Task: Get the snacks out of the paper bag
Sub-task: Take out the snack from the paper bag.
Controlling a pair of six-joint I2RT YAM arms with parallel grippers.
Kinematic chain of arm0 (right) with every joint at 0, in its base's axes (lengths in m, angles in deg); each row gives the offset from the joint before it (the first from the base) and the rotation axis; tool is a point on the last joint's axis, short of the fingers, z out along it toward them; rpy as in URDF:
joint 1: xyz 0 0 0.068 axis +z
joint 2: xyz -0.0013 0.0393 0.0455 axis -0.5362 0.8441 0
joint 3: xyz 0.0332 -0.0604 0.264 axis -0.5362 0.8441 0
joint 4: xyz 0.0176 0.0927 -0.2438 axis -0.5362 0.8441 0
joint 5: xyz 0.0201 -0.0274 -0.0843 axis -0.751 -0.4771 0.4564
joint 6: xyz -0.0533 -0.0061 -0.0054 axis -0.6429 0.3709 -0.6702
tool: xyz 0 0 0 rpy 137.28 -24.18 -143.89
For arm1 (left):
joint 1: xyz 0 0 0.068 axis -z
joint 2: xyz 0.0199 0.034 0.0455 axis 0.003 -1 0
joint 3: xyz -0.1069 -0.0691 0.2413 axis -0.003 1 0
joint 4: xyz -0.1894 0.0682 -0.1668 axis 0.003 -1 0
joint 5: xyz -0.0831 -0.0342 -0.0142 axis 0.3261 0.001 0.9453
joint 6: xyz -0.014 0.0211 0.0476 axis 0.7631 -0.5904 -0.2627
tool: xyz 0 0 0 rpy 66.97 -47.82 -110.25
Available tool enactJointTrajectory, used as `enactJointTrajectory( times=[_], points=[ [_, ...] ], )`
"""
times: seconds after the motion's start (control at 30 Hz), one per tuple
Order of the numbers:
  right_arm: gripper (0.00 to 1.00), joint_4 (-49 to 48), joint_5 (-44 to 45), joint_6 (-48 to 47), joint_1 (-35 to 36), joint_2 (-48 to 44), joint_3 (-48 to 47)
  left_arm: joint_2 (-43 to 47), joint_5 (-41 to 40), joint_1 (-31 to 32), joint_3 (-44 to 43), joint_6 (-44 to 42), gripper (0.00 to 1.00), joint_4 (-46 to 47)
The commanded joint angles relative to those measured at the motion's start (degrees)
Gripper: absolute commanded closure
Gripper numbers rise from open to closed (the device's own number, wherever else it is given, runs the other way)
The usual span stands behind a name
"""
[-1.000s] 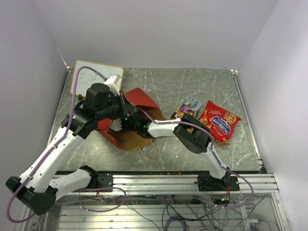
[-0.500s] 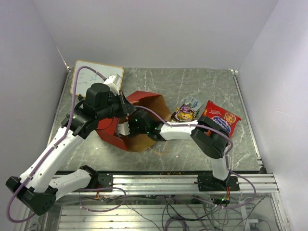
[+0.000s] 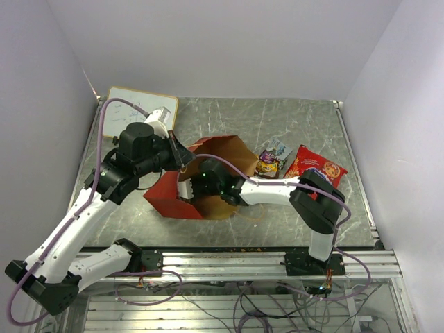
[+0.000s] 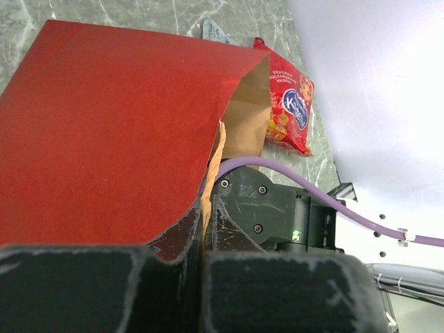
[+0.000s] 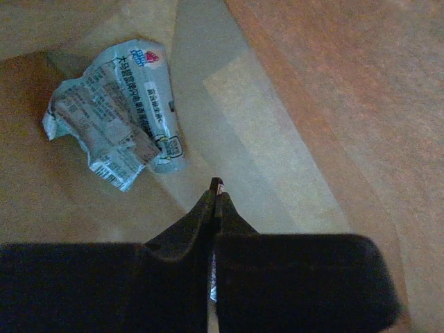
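Heads up, the bag [image 3: 165, 200] changed a lot in the last second. It was lying pretty flat with your right arm already deep inside it. Now it's propped up with the mouth gaping to the right, and the right arm is still well inside.

Your left gripper [image 4: 205, 208] is clamped tight on the twisted paper handle at the bag's rim, holding that edge up. Your right gripper [image 5: 216, 184] is deep in the bag, jaws closed on a thin bit of a wrapper. Its tips sit just short of another crumpled grey-white wrapper [image 5: 114, 114] on the bag's floor.

My read: the bag is now open enough for you to reach that wrapper, but you'll have to set down what's in those jaws before you can pinch it.

Count:
- **Bag:** one.
- **Inside it:** one loose wrapper that I can see, plus the one in your right jaws. Can't rule out more, since the wrist view only covers part of the interior.
- **Outside, right of the bag:** one big red packet [image 3: 318, 173]. Between it and the bag is a little heap [image 3: 272, 159] that looks like two small packets, maybe three, too bunched up to split.
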Motion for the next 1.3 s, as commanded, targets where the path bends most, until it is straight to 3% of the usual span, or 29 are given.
enactJointTrajectory(
  times=[0.0, 0.5, 0.83, 1.27],
  points=[
    [1.00, -1.2, -2.2, -0.2, -0.1, -3.6, 1.2, 0.8, -0.6, 0.2, 1.6, 0.5, 0.93, 1.7],
    [1.00, -1.0, -6.3, 0.0, -4.7, -3.2, 3.1, -1.9, -2.6, 0.1, -5.9, -5.4, 0.93, -4.2],
    [1.00, -2.3, -6.7, 0.6, -4.9, -5.1, 4.2, -1.4, -6.1, 0.2, -7.7, -5.5, 0.93, -5.6],
    [1.00, -4.0, -5.7, 5.3, -6.5, -9.3, 0.8, -2.4, -4.5, 0.2, -6.1, -4.9, 0.93, -5.2]
  ],
)
